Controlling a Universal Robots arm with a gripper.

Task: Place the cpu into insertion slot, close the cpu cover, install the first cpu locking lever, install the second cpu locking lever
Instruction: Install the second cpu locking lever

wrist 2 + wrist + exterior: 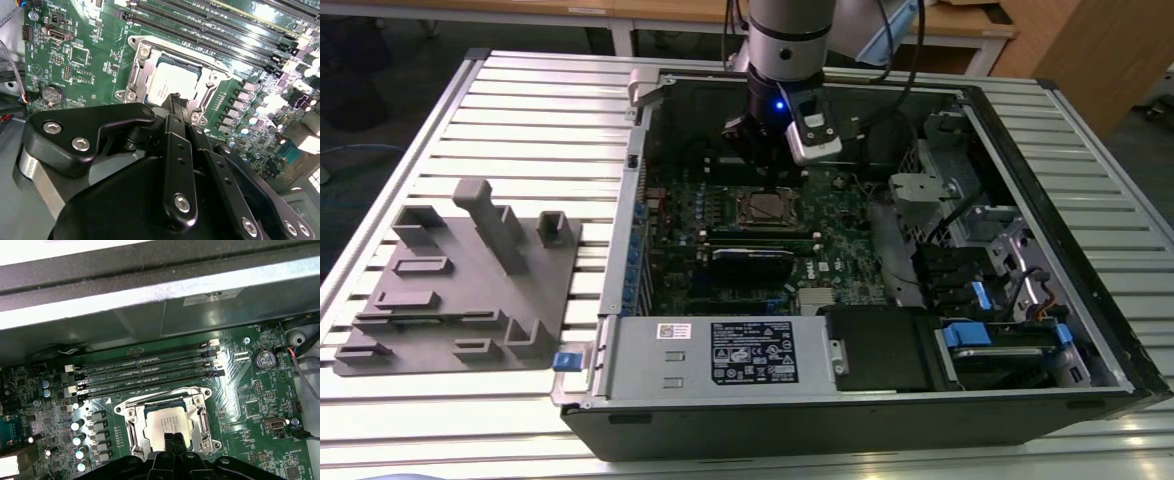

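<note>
The cpu (161, 422) lies flat in the insertion slot (134, 75) on the green motherboard, its dull silver top showing. The cpu cover (203, 419) lies down around it as a silver frame, and the chip shows through its window. My gripper (172, 439) hangs just above the socket's edge with its two black fingers pressed together and nothing between them. In the second wrist view the fingertips (175, 102) meet at the rim of the cpu (170, 82). In the exterior view the gripper (770, 178) reaches down into the open case over the socket (766, 208).
Long black memory slots (145, 372) run beside the socket, and a coin battery (263, 359) sits nearby. The case walls (640, 180), a power supply box (720, 350) and drive cages (987, 250) surround the board. A grey fixture (467, 280) stands on the slatted table.
</note>
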